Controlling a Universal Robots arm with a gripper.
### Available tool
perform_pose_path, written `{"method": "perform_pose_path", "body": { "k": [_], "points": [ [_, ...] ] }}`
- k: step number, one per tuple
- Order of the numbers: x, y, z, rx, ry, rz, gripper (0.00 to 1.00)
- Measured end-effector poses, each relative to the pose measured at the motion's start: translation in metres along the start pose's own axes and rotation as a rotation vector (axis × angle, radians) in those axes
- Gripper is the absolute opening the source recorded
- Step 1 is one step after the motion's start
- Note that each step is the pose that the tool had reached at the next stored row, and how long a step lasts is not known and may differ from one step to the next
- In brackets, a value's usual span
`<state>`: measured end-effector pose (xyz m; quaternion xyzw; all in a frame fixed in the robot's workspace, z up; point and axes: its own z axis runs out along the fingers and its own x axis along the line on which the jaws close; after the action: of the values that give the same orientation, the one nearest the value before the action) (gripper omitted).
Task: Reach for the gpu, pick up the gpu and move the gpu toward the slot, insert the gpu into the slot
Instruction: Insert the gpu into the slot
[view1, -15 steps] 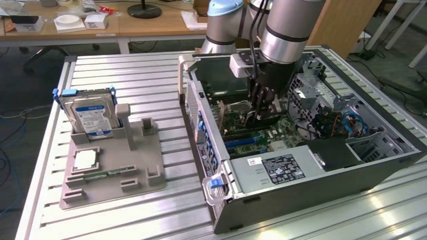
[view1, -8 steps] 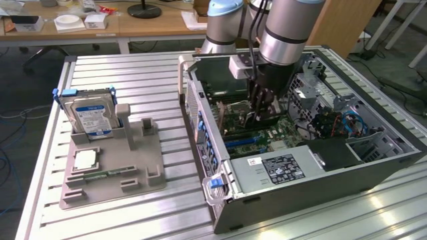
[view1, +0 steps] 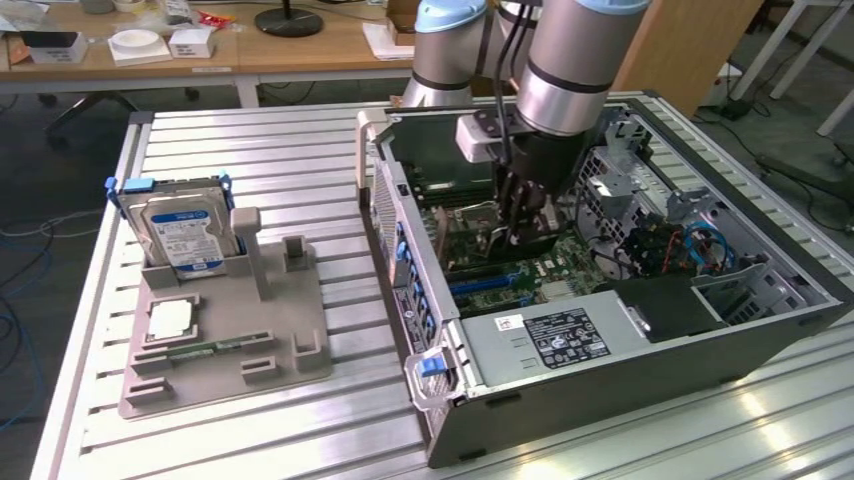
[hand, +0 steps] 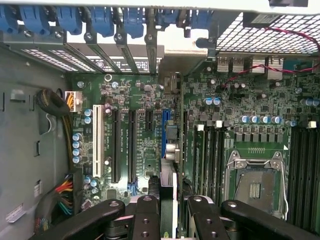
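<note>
Gripper (view1: 523, 232) down inside the open grey computer tower case (view1: 694, 330), holding the thin dark rectangular gpu card over the green motherboard (view1: 534, 268).

Exterior view: one silver-and-grey robot arm (view1: 577, 60) reaches into the case; its black fingers are narrowed on something dark just above the board, though the card itself is hard to make out here. A silver-grey power supply (view1: 561, 338) carries a black, white-printed label too small to read. On the exterior view's left, a grey moulded holder tray (view1: 274, 340) bears one silver hard drive with a blue label (view1: 180, 232), writing illegible, and one small green memory stick (view1: 214, 349).

Wrist view: two black fingers (hand: 146, 217) clamp the gpu (hand: 168, 200) edge-on, directly in line with the long narrow blue slot (hand: 164, 132). Beside it lie one white slot (hand: 96, 141), two long black slots (hand: 115, 145) and one square silver processor socket (hand: 255, 184).
</note>
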<state>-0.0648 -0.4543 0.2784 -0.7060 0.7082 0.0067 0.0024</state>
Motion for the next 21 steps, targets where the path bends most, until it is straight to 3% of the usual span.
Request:
{"method": "perform_pose_path", "body": {
  "k": [21],
  "points": [
    [0.0003, 0.0039, 0.0076, 0.0, 0.0001, 0.0, 0.26]
  ]
}}
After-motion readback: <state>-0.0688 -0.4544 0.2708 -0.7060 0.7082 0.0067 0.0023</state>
